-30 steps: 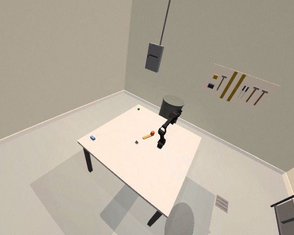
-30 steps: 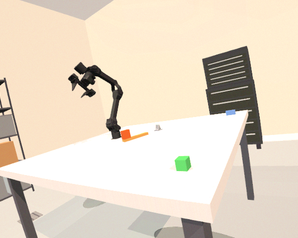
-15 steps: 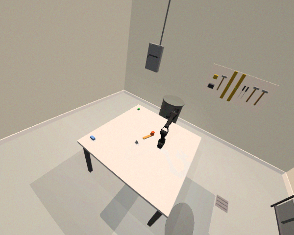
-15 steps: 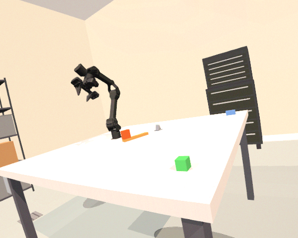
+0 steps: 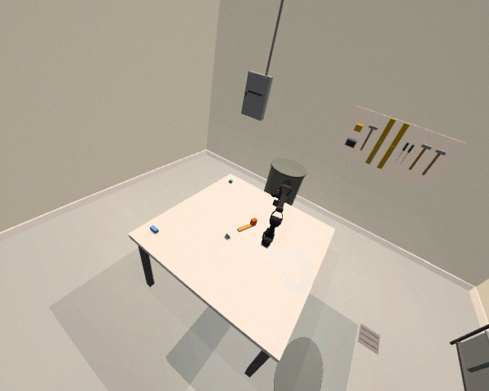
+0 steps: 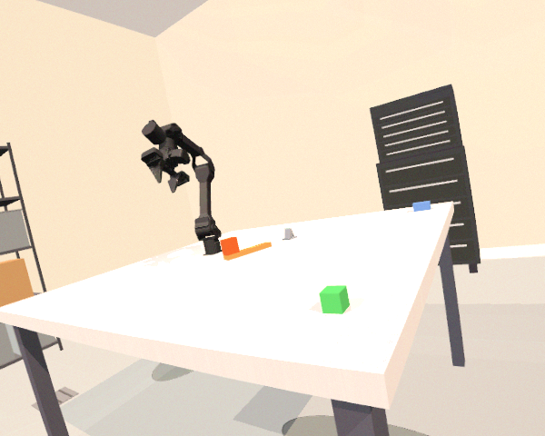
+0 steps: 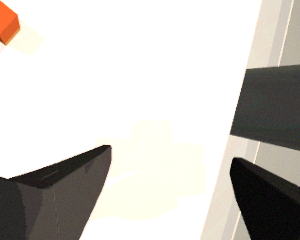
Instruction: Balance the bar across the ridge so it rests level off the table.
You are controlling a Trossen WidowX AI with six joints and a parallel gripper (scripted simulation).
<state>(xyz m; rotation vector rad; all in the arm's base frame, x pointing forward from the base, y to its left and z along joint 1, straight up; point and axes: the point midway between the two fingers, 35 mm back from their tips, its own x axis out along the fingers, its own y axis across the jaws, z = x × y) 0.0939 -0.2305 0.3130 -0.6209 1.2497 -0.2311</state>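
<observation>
The orange bar (image 5: 244, 227) (image 6: 250, 250) (image 7: 3, 23) lies flat on the white table (image 5: 236, 290) (image 6: 179, 300), with a red-orange block (image 5: 253, 220) (image 6: 229, 244) at the end nearest the arm's base. The small grey ridge (image 5: 226, 236) (image 6: 289, 233) stands apart from the bar's other end. My gripper (image 6: 165, 183) (image 7: 170, 159) is open and empty. It hangs high above the table, behind the arm's base and away from the bar and the ridge. In the wrist view only the block's corner shows at the top left.
A green cube (image 5: 230, 181) (image 6: 334, 299) sits near one table corner and a blue block (image 5: 154, 229) (image 6: 421, 205) near another. A dark grey bin (image 5: 287, 173) (image 7: 275, 107) stands on the floor just beyond the table edge by the arm.
</observation>
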